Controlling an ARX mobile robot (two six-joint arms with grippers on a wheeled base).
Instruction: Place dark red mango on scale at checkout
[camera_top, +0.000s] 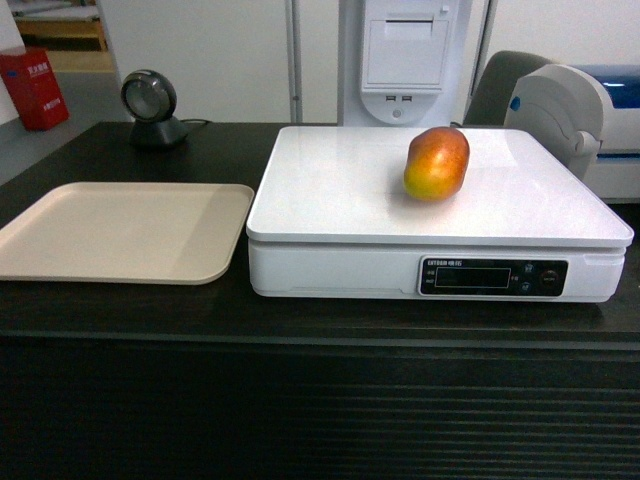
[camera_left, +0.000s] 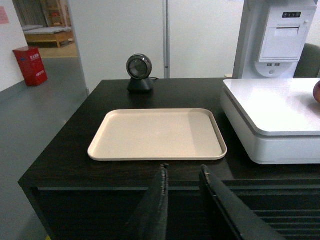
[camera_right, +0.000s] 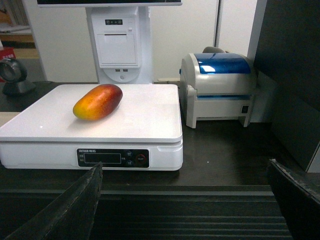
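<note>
- The dark red mango (camera_top: 436, 163) lies on its side on the glossy white top of the scale (camera_top: 340, 190), right of centre and toward the back in the head view, its red end pointing away from the camera and its orange-yellow end toward it.
- No claw touches the fruit; it rests free on the platform.
- The scale stands on the dark top of the checkout bench (camera_top: 300, 315), its display panel (camera_top: 492, 276) and buttons facing the ribbed front edge.
- The left claw (camera_left: 184, 172) hangs low in front of the bench, its two dark fingers (camera_left: 159, 200) parted by a narrow gap with nothing between them, pointing toward the beige tray (camera_left: 157, 134).
- The right claw (camera_right: 185, 172) is spread wide and holds nothing; one finger shows at the lower left of its wrist view and the other at the lower right, both below the bench front and well apart from the mango.
- The beige tray lies flat just left of the scale, close beside it.
- A round black scanner (camera_top: 150, 105) stands at the back of the bench behind the tray.
- A white receipt printer column (camera_top: 405, 60) rises behind the scale.
- A grey label printer with a blue lid (camera_right: 219, 89) sits to the right of the scale.
- A red box (camera_left: 31, 65) stands on the floor by the far wall at left.
</note>
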